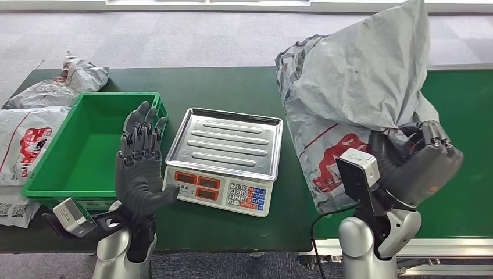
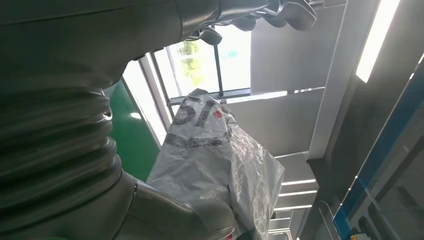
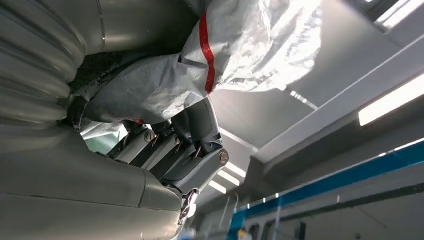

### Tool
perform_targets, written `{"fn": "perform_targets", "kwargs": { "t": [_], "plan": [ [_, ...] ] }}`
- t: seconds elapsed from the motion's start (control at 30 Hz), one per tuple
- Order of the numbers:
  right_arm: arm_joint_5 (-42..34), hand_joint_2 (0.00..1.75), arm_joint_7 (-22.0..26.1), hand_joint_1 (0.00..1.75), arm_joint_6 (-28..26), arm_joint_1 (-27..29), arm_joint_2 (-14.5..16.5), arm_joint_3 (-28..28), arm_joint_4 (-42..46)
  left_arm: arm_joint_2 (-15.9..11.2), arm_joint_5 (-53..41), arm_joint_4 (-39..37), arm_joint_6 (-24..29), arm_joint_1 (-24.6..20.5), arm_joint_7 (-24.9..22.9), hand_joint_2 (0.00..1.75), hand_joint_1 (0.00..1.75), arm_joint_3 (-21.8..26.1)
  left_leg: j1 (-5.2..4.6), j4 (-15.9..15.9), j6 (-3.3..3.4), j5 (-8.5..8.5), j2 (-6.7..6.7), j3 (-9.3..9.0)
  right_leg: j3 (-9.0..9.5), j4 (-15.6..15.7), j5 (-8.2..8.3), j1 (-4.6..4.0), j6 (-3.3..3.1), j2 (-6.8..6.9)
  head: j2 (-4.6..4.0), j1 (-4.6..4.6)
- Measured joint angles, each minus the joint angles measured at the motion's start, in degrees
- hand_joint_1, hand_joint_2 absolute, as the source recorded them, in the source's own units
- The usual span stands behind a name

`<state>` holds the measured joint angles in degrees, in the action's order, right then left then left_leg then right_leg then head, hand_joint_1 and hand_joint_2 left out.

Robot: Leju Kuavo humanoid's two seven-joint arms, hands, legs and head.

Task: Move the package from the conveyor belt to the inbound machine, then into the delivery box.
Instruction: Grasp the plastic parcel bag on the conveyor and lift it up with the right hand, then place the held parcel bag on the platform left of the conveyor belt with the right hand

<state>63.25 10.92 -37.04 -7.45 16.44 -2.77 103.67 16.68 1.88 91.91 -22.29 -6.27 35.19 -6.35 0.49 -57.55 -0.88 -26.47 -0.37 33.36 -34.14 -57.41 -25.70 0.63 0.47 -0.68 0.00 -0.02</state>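
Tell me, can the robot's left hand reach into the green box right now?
Probably yes. The left hand is open and holds nothing, raised right beside the green box, with nothing between them.

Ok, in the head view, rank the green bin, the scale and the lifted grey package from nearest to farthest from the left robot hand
1. Green bin: right beside the left robot hand, on its outer side.
2. Scale: just inward; nearly as close.
3. Grey package: far across, held up by the right robot hand.

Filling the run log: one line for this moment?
right hand: holds grey package aloft | left hand: open, raised | scale: tray bare | green bin: empty
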Motion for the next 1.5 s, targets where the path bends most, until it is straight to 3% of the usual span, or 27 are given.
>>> {"fn": "perform_targets", "kwargs": {
  "t": [0.13, 0.3, 0.43, 0.6, 0.83, 0.97, 1.13, 1.3, 1.43, 1.5],
  "plan": [
    [-7.38, 1.75, 3.39, 1.75, 5.21, -3.96, -0.14, 3.81, -5.19, 0.03, 0.22, -0.88, 0.04, -1.08, 0.2, 1.75, 0.0, -0.82, 0.01, 0.01, 0.0, 0.02, 0.11, -0.04, -0.01, -0.02, 0.03, -0.01, -0.03, -0.12, 0.0, 0.0],
    [-8.88, 1.75, 3.97, 1.75, 6.83, -8.28, -0.2, 7.29, -12.58, 0.12, 0.45, -1.86, 0.01, -1.95, 0.39, 1.75, 0.0, -1.25, 0.01, 0.01, 0.04, 0.11, 0.02, 0.01, 0.02, -0.04, 0.06, -0.02, -0.04, -0.02, 0.0, 0.01],
    [-13.03, 1.75, 5.48, 1.75, 11.06, -14.37, 0.61, 10.47, -24.52, 0.2, 1.3, -2.8, -0.06, -3.36, 1.23, 1.75, 0.0, -2.29, 0.01, 0.01, 0.04, 0.13, 0.13, 0.01, -0.04, -0.06, 0.1, -0.02, -0.04, -0.15, 0.0, -0.01],
    [-15.56, 1.75, 8.29, 1.75, 10.55, -19.94, 2.64, 13.91, -38.9, 0.24, 2.03, -4.0, 0.67, -4.64, 2.05, 1.75, 0.0, -3.77, 0.03, 0.0, 0.02, 0.2, -0.07, 0.04, -0.03, -0.07, 0.1, -0.03, -0.04, 0.04, 0.0, -0.01],
    [-16.36, 1.75, 8.56, 1.75, 11.7, -22.36, 3.46, 15.54, -46.47, 0.2, 2.37, -4.81, 1.15, -4.91, 2.34, 1.75, 0.0, -4.03, 0.02, 0.0, 0.02, 0.18, -0.06, 0.1, -0.07, -0.06, 0.09, -0.02, -0.04, 0.04, 0.0, 0.0],
    [-17.12, 1.75, 7.14, 0.02, 11.0, -22.97, 4.18, 17.49, -49.87, 0.03, 2.5, -4.96, 2.1, -4.8, 3.06, 1.75, 0.0, -4.03, 0.02, 0.0, 0.02, 0.18, -0.06, 0.12, -0.09, -0.06, 0.09, -0.03, -0.04, 0.04, 0.0, -0.01],
    [-13.41, 1.75, -0.46, 0.0, 8.41, -24.83, 4.39, 20.16, -55.13, -0.37, 2.49, -4.58, 2.83, -3.92, 3.2, 1.75, 0.0, -4.03, 0.03, 0.0, 0.01, 0.19, -0.05, 0.11, -0.09, -0.07, 0.09, -0.03, -0.05, 0.04, 0.0, 0.0],
    [-12.54, 1.75, -1.82, 0.0, 8.02, -25.76, 4.51, 21.31, -58.08, -0.63, 2.47, -4.21, 2.84, -3.3, 3.19, 1.75, 0.0, -4.03, 0.02, 0.0, 0.01, 0.19, -0.06, 0.12, -0.09, -0.07, 0.09, -0.03, -0.05, 0.04, 0.0, 0.0],
    [-12.21, 0.0, -2.13, 0.0, 8.11, -26.03, 4.52, 21.6, -59.33, -0.77, 2.46, -3.96, 2.85, -3.0, 3.19, 1.75, 0.0, -4.03, 0.02, 0.0, 0.02, 0.18, -0.06, 0.13, -0.1, -0.06, 0.09, -0.02, -0.05, 0.05, 0.0, 0.0],
    [-11.31, 0.0, -3.27, 0.0, 8.59, -26.31, 4.52, 21.86, -60.06, -0.81, 2.37, -3.88, 2.95, -2.9, 3.19, 1.75, 0.0, -4.03, 0.02, 0.0, 0.02, 0.18, -0.06, 0.13, -0.1, -0.06, 0.09, -0.02, -0.05, 0.05, 0.0, 0.0]
  ]
}}
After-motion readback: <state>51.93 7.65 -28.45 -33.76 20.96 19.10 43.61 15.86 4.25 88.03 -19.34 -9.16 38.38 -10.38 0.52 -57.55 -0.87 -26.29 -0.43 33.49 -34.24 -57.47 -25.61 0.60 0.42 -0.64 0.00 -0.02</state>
